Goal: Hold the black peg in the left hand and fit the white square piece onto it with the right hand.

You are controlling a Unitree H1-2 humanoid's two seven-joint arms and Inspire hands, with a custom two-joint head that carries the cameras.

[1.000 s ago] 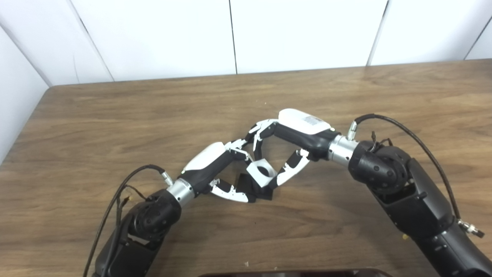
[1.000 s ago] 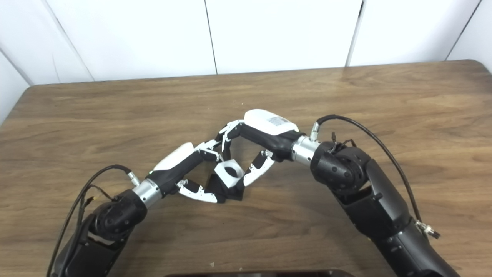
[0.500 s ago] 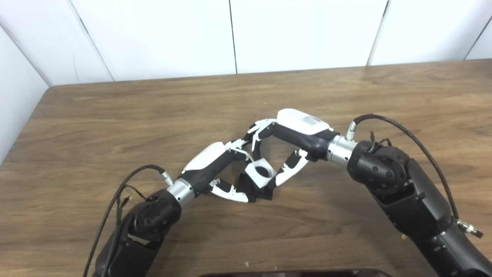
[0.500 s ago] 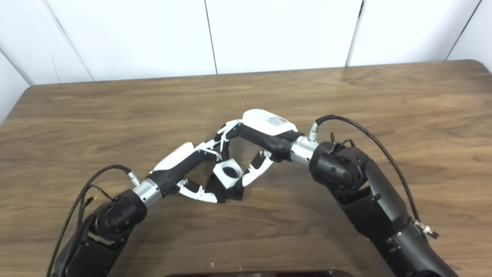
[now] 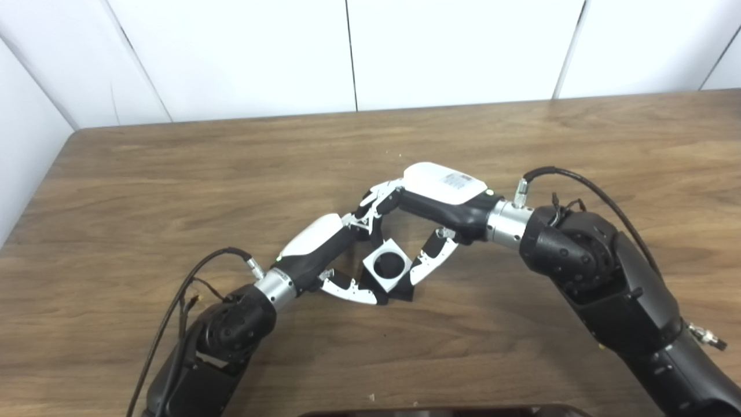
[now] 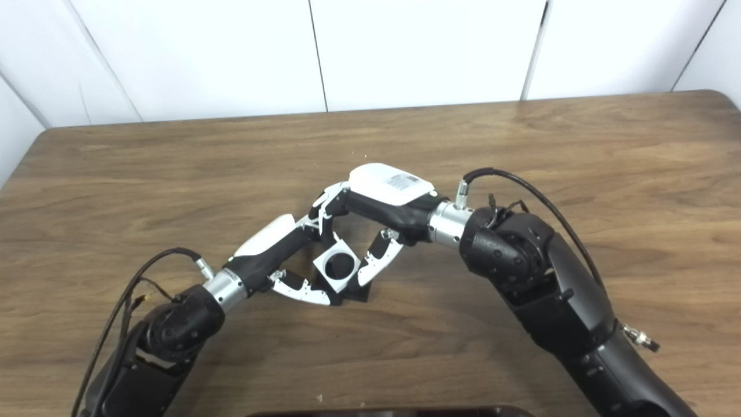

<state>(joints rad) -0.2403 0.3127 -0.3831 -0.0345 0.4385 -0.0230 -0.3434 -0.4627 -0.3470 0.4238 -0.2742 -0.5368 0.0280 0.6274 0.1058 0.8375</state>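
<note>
The wooden counter (image 5: 173, 174) fills most of the view, with white wall panels (image 5: 231, 52) behind its far edge. Both arms reach in toward the counter's middle. The right hand (image 5: 431, 200) grasps the white square piece (image 5: 386, 265) between thumb and fingers, its round hole facing up and showing dark inside. The left hand (image 5: 327, 255), just left of the white square piece, is closed around the black peg (image 5: 402, 292), whose dark base shows on the counter beneath and beside the piece. The piece sits over the peg; how far it has gone down cannot be told. The fingers of the two hands touch just behind the piece.
</note>
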